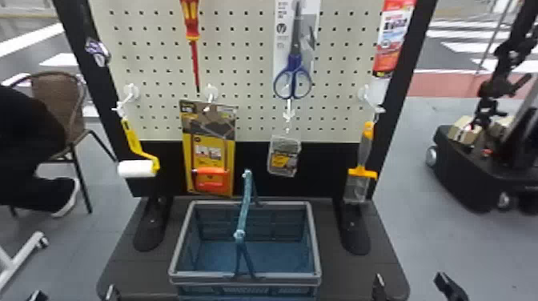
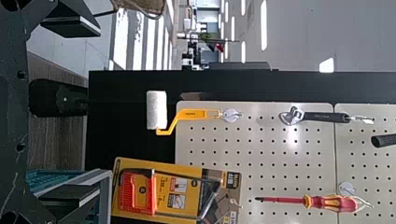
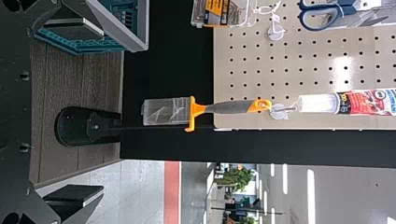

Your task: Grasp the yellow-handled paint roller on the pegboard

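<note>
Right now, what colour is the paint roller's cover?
White; the roller cover shows best in the left wrist view.

A dark table [image 1: 132, 264] holds a grey-rimmed blue basket [image 1: 200, 275]; two black stand feet [image 1: 151, 228] rest on it, one either side of the basket.

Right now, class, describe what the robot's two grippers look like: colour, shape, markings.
Both the left gripper and right gripper are matte black: two flat, wedge-shaped fingers with paler grey pad edges, on a black frame with small round bolt holes.
</note>
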Available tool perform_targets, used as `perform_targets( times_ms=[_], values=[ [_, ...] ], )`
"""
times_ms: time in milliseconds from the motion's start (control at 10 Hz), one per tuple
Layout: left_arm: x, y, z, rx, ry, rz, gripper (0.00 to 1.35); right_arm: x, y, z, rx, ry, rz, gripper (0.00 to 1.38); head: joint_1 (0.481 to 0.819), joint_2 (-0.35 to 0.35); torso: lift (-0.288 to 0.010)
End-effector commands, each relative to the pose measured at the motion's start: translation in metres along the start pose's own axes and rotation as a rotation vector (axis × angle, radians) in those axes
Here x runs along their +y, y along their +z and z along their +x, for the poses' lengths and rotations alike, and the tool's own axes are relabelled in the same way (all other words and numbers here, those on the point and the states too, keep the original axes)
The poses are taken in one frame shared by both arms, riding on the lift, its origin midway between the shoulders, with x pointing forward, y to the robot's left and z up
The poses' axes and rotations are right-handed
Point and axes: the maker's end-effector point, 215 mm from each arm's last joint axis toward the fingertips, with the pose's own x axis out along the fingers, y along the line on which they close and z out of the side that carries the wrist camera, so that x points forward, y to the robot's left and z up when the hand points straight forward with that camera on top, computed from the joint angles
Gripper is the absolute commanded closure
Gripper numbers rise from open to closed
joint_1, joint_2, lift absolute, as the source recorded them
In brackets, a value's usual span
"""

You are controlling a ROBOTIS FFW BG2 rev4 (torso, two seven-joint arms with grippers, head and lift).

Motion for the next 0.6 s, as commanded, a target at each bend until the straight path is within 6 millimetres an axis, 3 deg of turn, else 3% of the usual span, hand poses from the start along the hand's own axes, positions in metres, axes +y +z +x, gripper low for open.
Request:
perform_targets(
  times_ms=[0,500],
  values=[
    [-0.0022,-0.0011,0.0001,0.003,-0.004,-0.001,0.12,-0.0001,-0.0001,0.0,0.0,-0.001,0.0,0.13,0.549,0.0,-0.1],
    [0.0036,-0.0039,0.0033,0.016,-0.002,0.008,0.12,0.0007,-0.0001,0.0,0.0,0.005,0.0,0.13,0.549,0.0,-0.1]
  ],
)
